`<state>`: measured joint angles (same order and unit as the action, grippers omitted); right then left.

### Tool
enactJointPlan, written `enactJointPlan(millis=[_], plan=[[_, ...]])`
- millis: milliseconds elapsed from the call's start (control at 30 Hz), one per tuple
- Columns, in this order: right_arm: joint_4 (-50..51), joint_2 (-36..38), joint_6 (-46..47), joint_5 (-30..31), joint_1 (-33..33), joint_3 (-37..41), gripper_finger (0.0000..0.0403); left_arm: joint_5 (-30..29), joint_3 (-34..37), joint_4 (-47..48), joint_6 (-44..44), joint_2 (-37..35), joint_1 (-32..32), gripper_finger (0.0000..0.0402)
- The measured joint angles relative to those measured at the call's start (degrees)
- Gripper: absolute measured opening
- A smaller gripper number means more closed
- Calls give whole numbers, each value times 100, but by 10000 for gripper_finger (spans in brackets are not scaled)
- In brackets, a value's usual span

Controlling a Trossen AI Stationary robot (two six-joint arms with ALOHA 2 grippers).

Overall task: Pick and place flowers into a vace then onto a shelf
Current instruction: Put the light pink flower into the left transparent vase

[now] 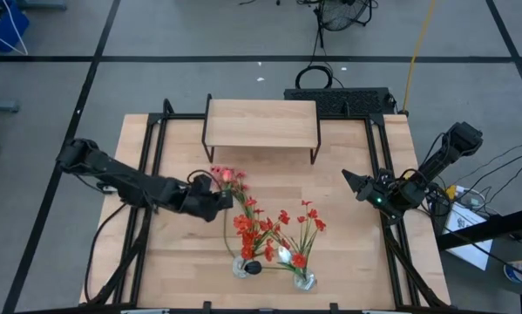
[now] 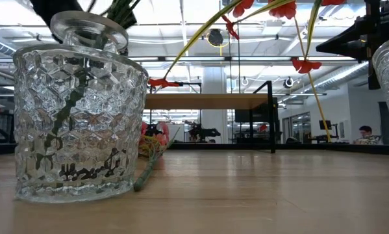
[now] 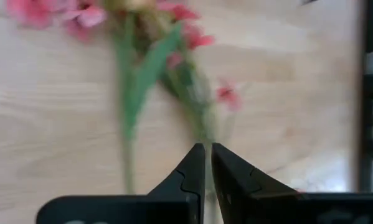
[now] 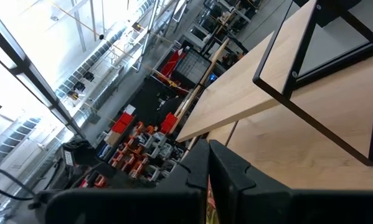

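Two glass vases [image 1: 243,267] [image 1: 304,281] stand near the table's front edge, each with red flowers [image 1: 259,228] in it. In the low view the left vase [image 2: 77,123] fills the foreground. A pink-blossomed flower [image 1: 228,177] lies on the table in front of the shelf [image 1: 261,122], its stem curving toward the near edge. My left gripper [image 1: 228,200] [image 3: 208,163] is at that stem, its fingers almost together. My right gripper [image 1: 348,179] [image 4: 208,163] waits shut at the table's right edge, touching nothing. My left gripper has its two fingers almost closed, at a thin green stem [image 3: 203,134] of the pink-blossomed flower. It comes slanting down from the table's left. The wrist view is blurred, so where exactly the stem sits relative to the fingers, between them or not, cannot be told.
A second green stalk with a leaf [image 3: 129,124] lies beside the one at the fingers. Black metal rails [image 1: 156,174] run along the table's left and right sides. Bare wood lies between the shelf and my right gripper [image 1: 330,201].
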<state>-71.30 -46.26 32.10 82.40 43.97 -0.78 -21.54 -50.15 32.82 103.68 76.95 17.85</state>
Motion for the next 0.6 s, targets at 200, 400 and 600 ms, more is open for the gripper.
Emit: enactJointPlan(millis=[200,400,600], plan=[[116,2,0,1,0,0,4,616,0,664,-301,-27,-323,32],[131,0,0,1,0,-2,4,980,2,856,310,-28,-487,13],[131,2,0,1,0,-1,4,893,2,709,166,-30,-600,10]])
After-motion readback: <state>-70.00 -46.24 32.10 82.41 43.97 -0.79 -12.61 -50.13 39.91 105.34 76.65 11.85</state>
